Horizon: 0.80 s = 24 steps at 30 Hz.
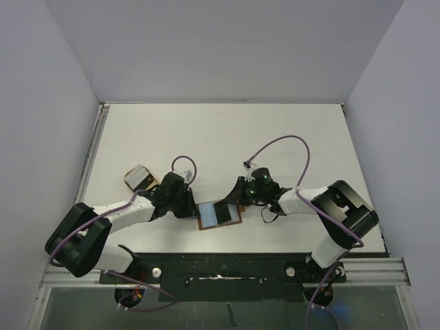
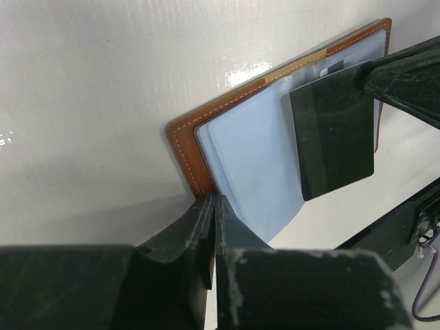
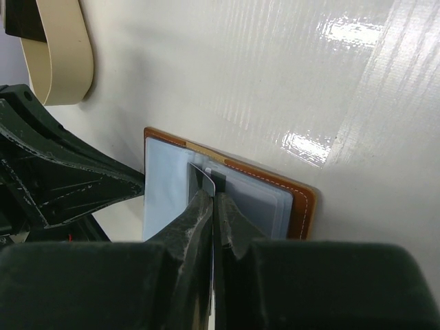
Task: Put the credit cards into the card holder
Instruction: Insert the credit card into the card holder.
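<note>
Card (image 2: pixel 330 130) in right hand (image 3: pixel 212 194) — holder (image 2: pixel 247 158) open

Shows the brown card holder (image 2: pixel 240 144) lying open on the white table (image 2: pixel 103 82), pale blue sleeves up, the closed left gripper (image 2: pixel 214 206) touching its near stitched edge, and a dark glossy credit card (image 2: pixel 333 130) over the sleeves, the right gripper (image 2: pixel 371 72) at its top corner.

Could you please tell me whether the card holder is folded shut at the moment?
No, the card holder lies spread open, its pale blue sleeves facing up.
</note>
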Tool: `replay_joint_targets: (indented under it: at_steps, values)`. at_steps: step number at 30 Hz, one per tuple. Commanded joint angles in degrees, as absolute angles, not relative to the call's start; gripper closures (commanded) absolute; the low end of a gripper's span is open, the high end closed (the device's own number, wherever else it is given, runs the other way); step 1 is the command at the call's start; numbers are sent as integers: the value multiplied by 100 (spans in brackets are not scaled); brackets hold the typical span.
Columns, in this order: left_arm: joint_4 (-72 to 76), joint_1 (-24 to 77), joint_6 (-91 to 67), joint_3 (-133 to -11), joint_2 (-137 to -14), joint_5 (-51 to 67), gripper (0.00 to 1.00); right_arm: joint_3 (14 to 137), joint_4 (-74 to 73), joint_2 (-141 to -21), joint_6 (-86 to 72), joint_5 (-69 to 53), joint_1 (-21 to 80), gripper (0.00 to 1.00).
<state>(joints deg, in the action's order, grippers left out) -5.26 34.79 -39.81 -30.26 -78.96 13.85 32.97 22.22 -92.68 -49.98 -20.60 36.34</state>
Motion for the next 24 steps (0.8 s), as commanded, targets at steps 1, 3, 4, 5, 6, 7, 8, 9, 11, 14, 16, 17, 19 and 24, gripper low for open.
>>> replay_joint_targets:
  at_steps: [1, 3, 4, 5, 6, 7, 8, 9, 11, 14, 16, 17, 19, 24]
  values:
    - [-251, 3511, -3928, -3048, -7998, 1369, 98, 3244, 2566, -9376, -5029, -2097, 3621, 100]
    - [-247, 3523, -3931, -3058, -7994, 1380, 98, 3220, 2660, -9393, -5076, -2079, 3620, 100]
    - [-246, 3520, -3941, -3059, -7976, 1380, 98, 3213, 2697, -9402, -5087, -2075, 3621, 100]
    - [-247, 3522, -3952, -3052, -7966, 1380, 98, 3209, 2724, -9408, -5096, -2068, 3629, 100]
    - [-246, 3528, -3974, -3038, -7957, 1377, 98, 3208, 2744, -9420, -5097, -2055, 3638, 100]
    - [-234, 3539, -3992, -3021, -7940, 1368, 98, 3208, 2757, -9428, -5105, -2044, 3652, 100]
    - [-219, 3547, -4002, -2996, -7930, 1363, 98, 3208, 2771, -9443, -5119, -2033, 3659, 100]
    - [-208, 3550, -4019, -2971, -7920, 1362, 98, 3204, 2785, -9452, -5130, -2008, 3679, 100]
    - [-182, 3550, -4037, -2932, -7919, 1363, 98, 3176, 2829, -9465, -5173, -1935, 3712, 100]
    - [-171, 3558, -4043, -2911, -7921, 1365, 98, 3104, 2916, -9470, -5235, -1862, 3726, 100]
    - [-146, 3560, -4051, -2886, -7920, 1354, 98, 3063, 2958, -9430, -5215, -1801, 3731, 100]
    - [-129, 3560, -4052, -2875, -7923, 1346, 98, 3051, 2966, -9397, -5175, -1775, 3715, 100]
    - [-135, 3559, -4020, -2874, -7935, 1320, 98, 3068, 2853, -9330, -5038, -1698, 3710, 100]
    - [-189, 3560, -3989, -2918, -7971, 1274, 98, 3216, 2504, -9253, -4479, -1641, 3692, 100]
